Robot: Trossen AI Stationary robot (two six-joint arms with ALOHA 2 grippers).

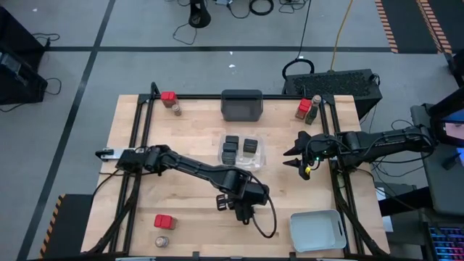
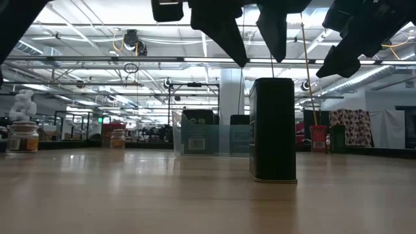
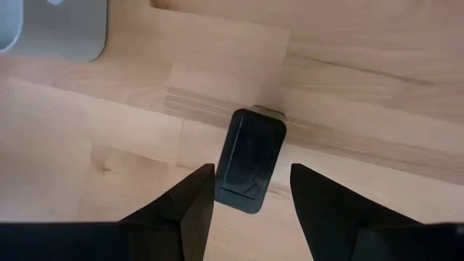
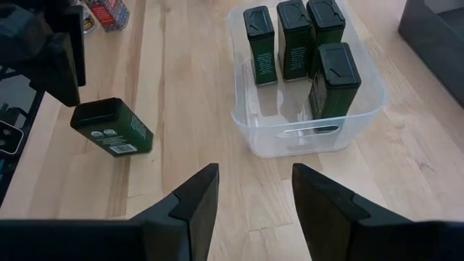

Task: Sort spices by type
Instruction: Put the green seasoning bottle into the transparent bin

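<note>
Nearest the low camera stands a black boxy spice tin (image 2: 273, 130), upright on the pale, grained wooden table (image 2: 130, 195), its flat matte sides running up to a squared top. Directly above it hangs the left gripper (image 2: 259, 39), its two dark wedge-shaped fingers spread apart to either side of the tin and gripping nothing. The left wrist view looks down on the tin's ridged rectangular lid between those fingers, with bare gaps on both sides; whether the fingertips reach down to the lid's level cannot be told.

Beyond the tin, toward the table's middle, sits a clear plastic rectangular tray (image 4: 270, 138) with rounded corners. The right wrist view shows four more black boxy tins (image 4: 293, 40) standing upright inside it, green printed labels on their sides; the high view shows only their dark tops. The right gripper (image 4: 254, 196) hovers just beside the tray, over bare wood, its fingers parted and empty.

Past the tray, at the far edge, lies a dark grey tray (image 1: 241, 106). A pale grey tray (image 1: 317, 230) sits near the lone tin, at the near edge. Red-topped blocky containers (image 1: 169, 96) and round jars (image 1: 162, 241) stand at the table's corners, well apart from the clear tray.
</note>
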